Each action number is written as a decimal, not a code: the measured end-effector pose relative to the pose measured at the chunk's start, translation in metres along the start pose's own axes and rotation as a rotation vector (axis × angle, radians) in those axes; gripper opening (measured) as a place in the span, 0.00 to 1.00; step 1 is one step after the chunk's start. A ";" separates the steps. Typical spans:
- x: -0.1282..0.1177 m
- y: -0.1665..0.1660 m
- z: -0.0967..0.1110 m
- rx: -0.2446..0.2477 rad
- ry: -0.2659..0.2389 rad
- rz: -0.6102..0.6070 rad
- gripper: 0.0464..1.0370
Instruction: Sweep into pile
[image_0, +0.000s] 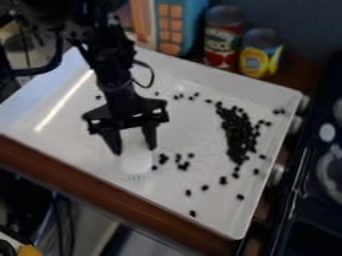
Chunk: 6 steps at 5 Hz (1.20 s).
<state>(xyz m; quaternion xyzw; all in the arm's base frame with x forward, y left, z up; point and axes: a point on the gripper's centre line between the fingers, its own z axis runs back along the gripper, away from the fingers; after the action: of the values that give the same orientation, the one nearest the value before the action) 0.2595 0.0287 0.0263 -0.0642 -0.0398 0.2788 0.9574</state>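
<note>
Black, knobbly little pieces (238, 132) lie in a crescent-shaped heap on the right part of the white tray (190, 115), and we see others strewn singly and in loose clusters across its smooth floor. The surface looks glossy to us, with a pale streak of glare running slantwise at the left. Just beside the tool's head we find a cluster of the pieces, well apart from the heap; others dot the far side and the near right part.

We see the gripper (135, 150) over the left half of the tray, pointing down, its two dark, tapering fingers clamped on the white tool (137, 163). The tool has a rounded, plain head that ends in a fringe of thin teeth or bristles, too blurred for us to say which, low over the near left part of the tray.

The angular black arm (117, 75) comes in from the upper left and hides part of the far left floor from us; a thin cable (152, 75) loops beside it. Behind the far wall we see a blue box (186, 15) with orange squares, a red-labelled can (222, 42) and a yellow-labelled can (260, 54). Brown wood (100, 185) edges the near side, and a dark stove (320, 200) stands to the right.
</note>
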 end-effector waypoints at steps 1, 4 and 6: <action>0.006 -0.015 -0.002 -0.018 0.031 0.057 0.64; 0.008 -0.060 -0.009 -0.050 0.048 0.108 0.64; 0.007 -0.095 -0.013 -0.078 0.075 0.136 0.64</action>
<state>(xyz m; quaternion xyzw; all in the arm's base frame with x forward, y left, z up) 0.3173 -0.0486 0.0276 -0.1145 -0.0102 0.3388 0.9338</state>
